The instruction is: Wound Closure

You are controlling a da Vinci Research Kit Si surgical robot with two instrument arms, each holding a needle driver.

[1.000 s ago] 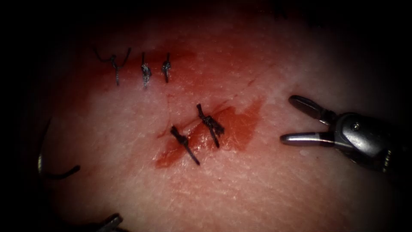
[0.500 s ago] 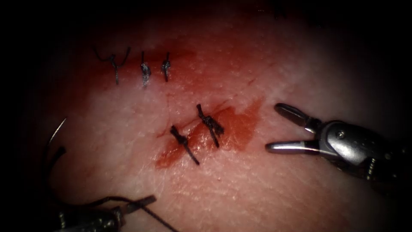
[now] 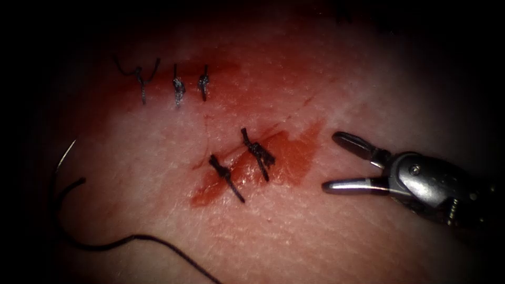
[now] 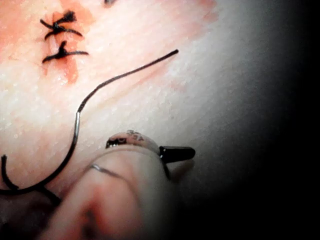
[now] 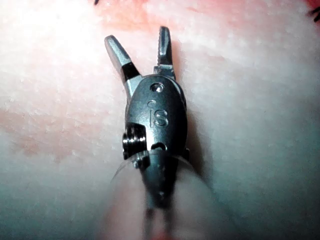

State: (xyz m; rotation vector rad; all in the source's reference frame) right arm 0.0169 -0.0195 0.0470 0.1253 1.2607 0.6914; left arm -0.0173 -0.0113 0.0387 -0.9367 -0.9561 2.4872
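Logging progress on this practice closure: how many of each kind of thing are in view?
Tied stitches: 5
Needle: 1, lying loose on the tissue, left of the cut
Loose thread: 1
Tools: 2; right pincer open, empty; left tool clear of the needle
Total: 9

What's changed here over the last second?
The left tool left the endoscope view, leaving the needle and thread lying free on the tissue, left of the cut. The right tool, open and empty, moved left toward the cut. The stitches are unchanged.
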